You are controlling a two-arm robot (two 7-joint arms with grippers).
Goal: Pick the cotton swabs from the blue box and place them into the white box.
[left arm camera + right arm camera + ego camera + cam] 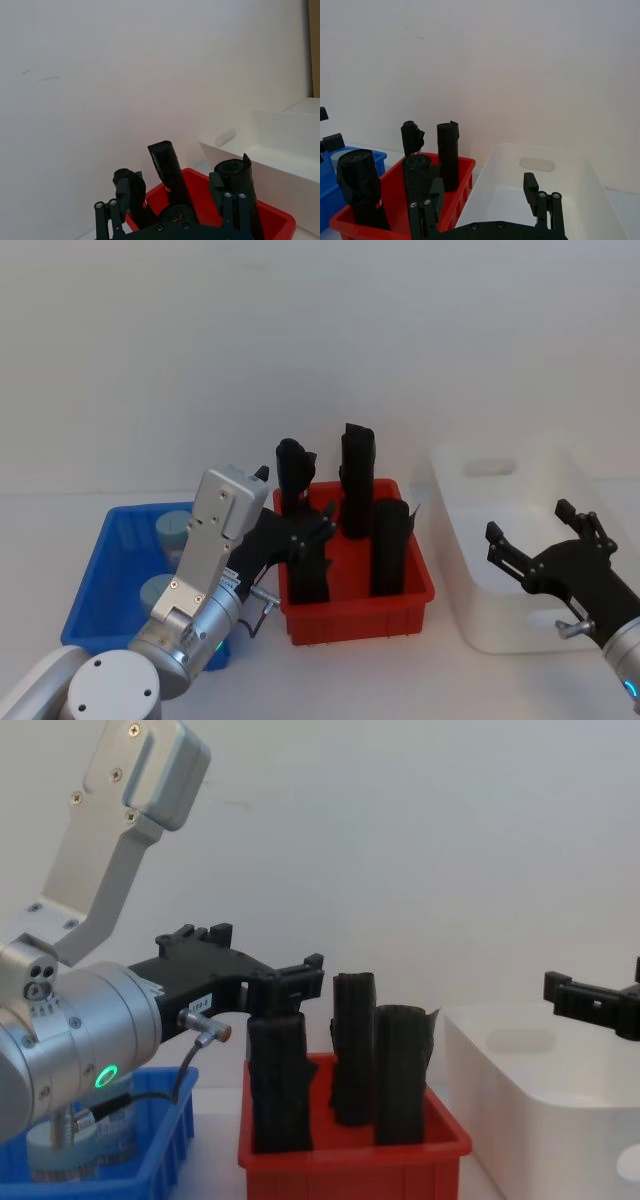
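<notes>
Cotton swabs (172, 530) in blue box (100, 575); left pincer (170, 202) splayed, empty

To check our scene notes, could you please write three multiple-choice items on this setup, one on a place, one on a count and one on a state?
1. Where does the red bin stand?
A. Between the blue box and the white box
B. Left of the blue box
C. Inside the white box

2. How many black rolls stand in the red bin?
A. Two
B. Four
C. Six

3. How is the right tool?
A. Shut on a tub
B. Open and empty
C. Shut on a roll

Answers: 1 A, the head view shows blue, red and white from left to right; 2 B, four upright rolls show in the head view; 3 B, its fingers stand apart over the white box with nothing between them.
</notes>
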